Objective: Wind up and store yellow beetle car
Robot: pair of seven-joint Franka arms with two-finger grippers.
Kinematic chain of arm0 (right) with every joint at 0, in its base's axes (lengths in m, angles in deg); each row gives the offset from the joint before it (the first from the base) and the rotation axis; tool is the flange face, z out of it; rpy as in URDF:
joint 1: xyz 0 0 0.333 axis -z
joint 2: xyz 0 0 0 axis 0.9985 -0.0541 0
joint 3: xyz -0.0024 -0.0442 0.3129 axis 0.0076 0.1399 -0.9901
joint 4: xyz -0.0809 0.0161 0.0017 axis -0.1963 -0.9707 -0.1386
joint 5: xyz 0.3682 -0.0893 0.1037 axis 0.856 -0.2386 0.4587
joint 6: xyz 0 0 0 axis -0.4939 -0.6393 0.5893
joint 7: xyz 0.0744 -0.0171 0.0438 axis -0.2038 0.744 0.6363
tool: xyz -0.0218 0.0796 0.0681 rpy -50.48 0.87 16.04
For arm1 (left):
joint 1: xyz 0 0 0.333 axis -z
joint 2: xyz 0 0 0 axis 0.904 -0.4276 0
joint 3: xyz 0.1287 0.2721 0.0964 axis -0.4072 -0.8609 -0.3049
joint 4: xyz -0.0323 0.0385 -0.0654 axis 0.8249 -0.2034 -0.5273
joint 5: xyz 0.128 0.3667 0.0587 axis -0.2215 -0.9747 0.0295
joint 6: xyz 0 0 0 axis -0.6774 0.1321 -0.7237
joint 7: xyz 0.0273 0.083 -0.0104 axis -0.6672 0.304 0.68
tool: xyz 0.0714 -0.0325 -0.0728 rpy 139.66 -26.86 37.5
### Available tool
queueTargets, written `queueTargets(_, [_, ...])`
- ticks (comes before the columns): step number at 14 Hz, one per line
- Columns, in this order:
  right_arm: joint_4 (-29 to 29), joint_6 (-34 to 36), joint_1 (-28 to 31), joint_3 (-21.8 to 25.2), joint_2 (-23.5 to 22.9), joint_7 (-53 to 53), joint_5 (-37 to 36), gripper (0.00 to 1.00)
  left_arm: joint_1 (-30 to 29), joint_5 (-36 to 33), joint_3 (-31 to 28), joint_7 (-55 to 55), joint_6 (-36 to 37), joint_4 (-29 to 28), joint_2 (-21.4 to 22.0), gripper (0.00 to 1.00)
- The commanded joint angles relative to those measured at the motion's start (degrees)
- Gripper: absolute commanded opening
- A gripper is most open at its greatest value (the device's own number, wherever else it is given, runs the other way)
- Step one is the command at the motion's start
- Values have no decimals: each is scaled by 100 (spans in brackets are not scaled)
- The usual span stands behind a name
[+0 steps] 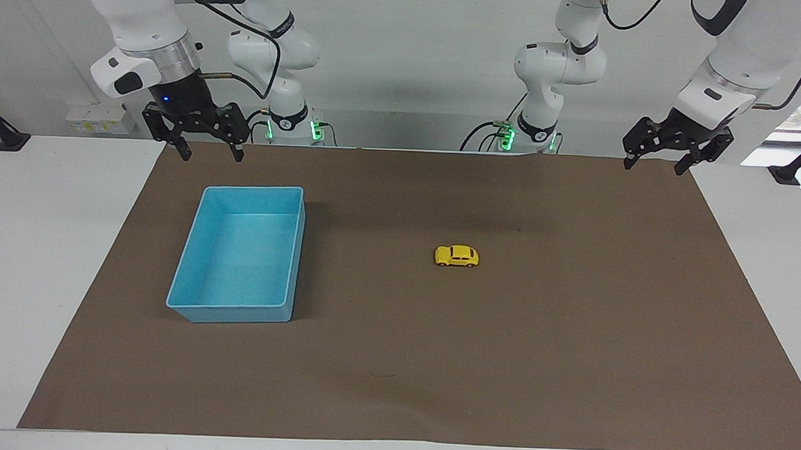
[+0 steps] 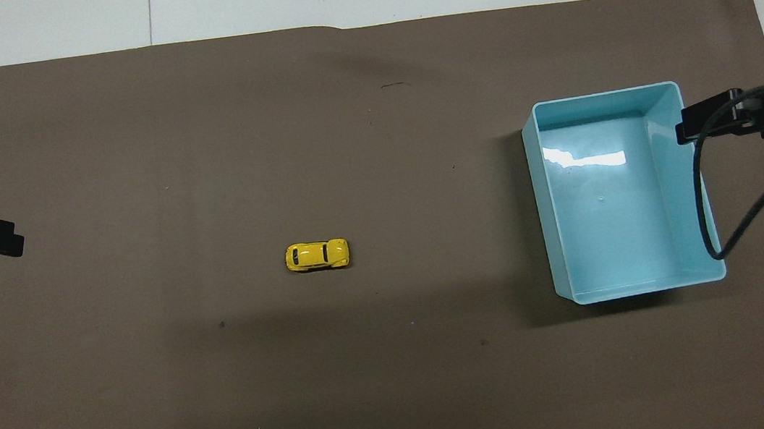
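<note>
On the brown mat (image 1: 569, 364), the yellow beetle car (image 1: 457, 255) sits well apart from the blue tray (image 1: 191, 307), toward the left arm's end. Left gripper (image 1: 654, 163) and right gripper (image 1: 210, 153) hang above the mat's robot-side edge, jaws wide, empty.

A: What stands on the brown mat (image 1: 569, 364)?
B: The yellow beetle car, and the blue tray (image 1: 184, 271) toward the right arm's end; its raised walls block a low sweep there.
A: And around the yellow beetle car (image 1: 457, 255)?
B: Bare mat on every side; the tray well apart; approach open from above.
</note>
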Motion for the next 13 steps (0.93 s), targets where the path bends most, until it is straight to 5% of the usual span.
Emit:
queueTargets(1, [33,16,57,-33,59,82,100,100,14,52,-19,-673,4,-180,156,100])
queueTargets(13, [33,16,57,-24,59,91,100,100,14,17,-19,-3943,-154,-470,94,100])
